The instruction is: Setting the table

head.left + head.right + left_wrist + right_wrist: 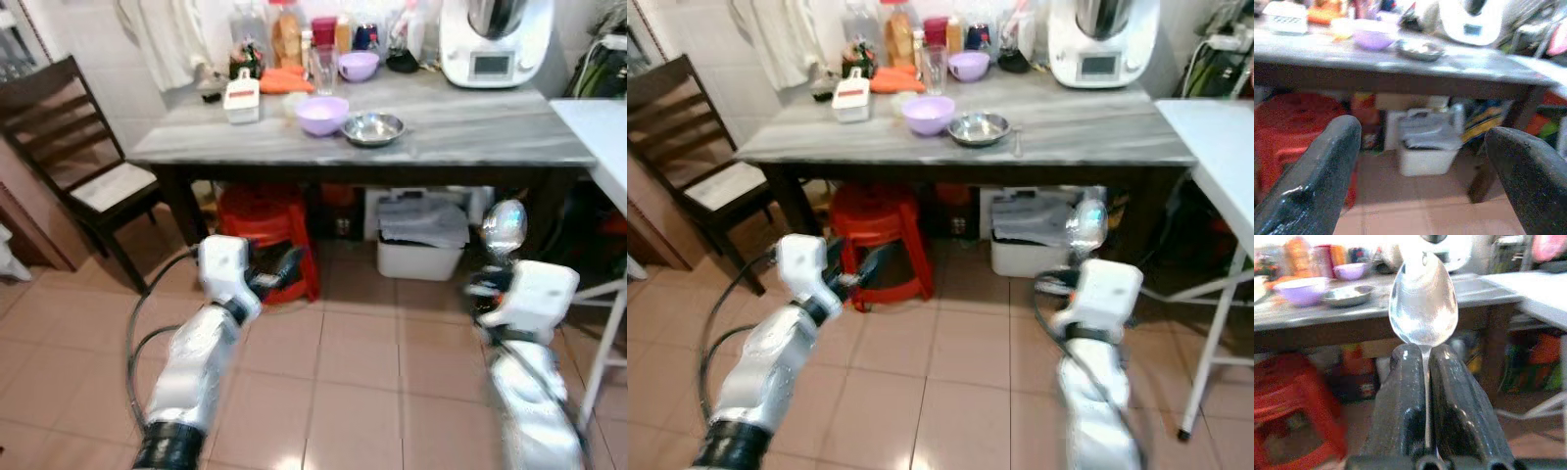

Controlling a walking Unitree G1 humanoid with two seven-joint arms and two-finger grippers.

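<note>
Right gripper (1425, 382) clamped on a metal spoon (1423, 303), fingers pressed to either side of the thin handle, bowl of the spoon standing upright above the fingertips. From the head camera the spoon (504, 227) is held in the air over the tiled floor (353, 392), well short of the bench (470, 132).

Left gripper (1420, 161) spread wide, holding nothing, raised at about the same height, pointing toward the space under the bench.

On the grey bench top: a lilac bowl (322, 115) just beside a steel bowl (373, 128), a second lilac bowl (359, 66) further back, a drinking glass (323, 69), a white kitchen machine (490, 41).

Under the bench: a red stool (878, 240), a white bin (421, 235). Dark wooden chair (69, 147) to the robot's left.
</note>
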